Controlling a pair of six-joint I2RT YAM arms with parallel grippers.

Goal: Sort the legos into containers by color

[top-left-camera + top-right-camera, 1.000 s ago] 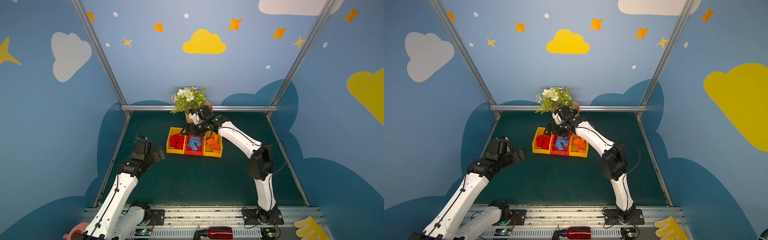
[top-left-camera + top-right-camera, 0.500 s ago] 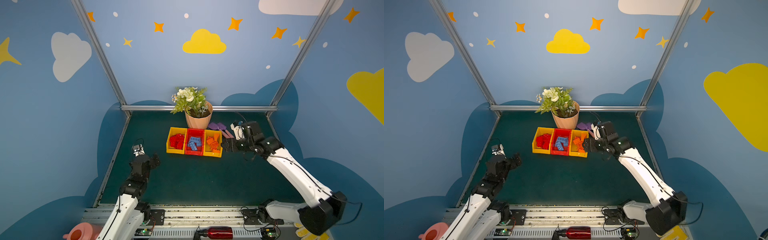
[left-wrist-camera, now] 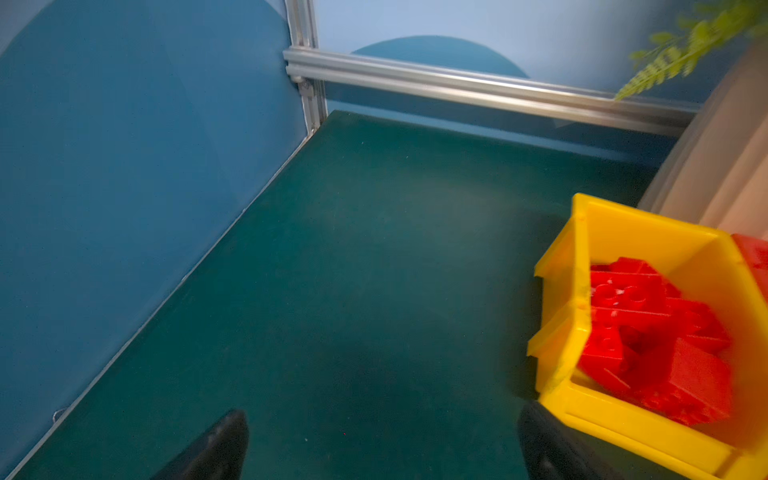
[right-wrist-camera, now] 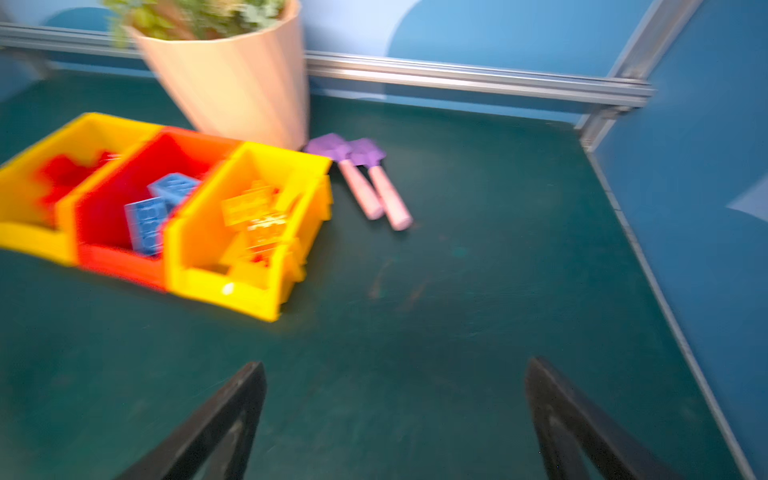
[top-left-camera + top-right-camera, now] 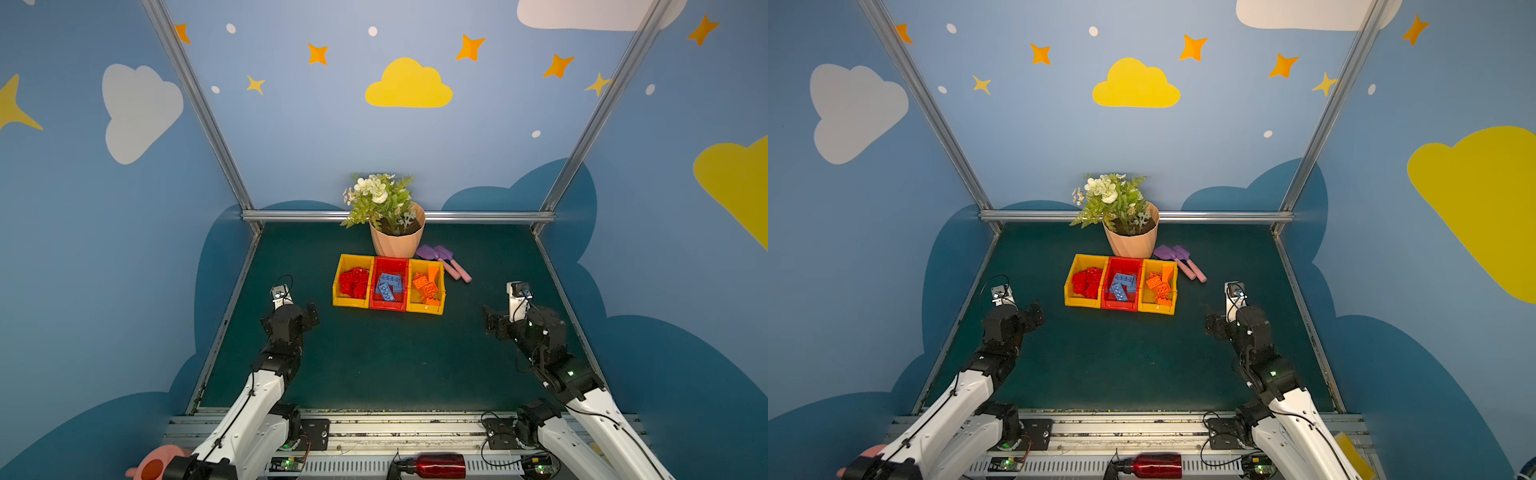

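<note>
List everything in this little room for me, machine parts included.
bins: three, two yellow flanking one red, centre
red legos: several, red, left yellow bin
blue legos: few, light blue, red bin
orange legos: several, orange, right yellow bin
flower pot: one, peach, behind bins
toy shovels: two, purple and pink, beside pot
bottle: one, red, front rail
left gripper: one, black, open, left of bins
right gripper: one, black, open, right of bins

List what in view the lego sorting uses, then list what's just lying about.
Job:
red legos, blue legos, orange legos
left yellow bin, red bin, right yellow bin

Lying about:
flower pot
shovels
red bottle
</note>
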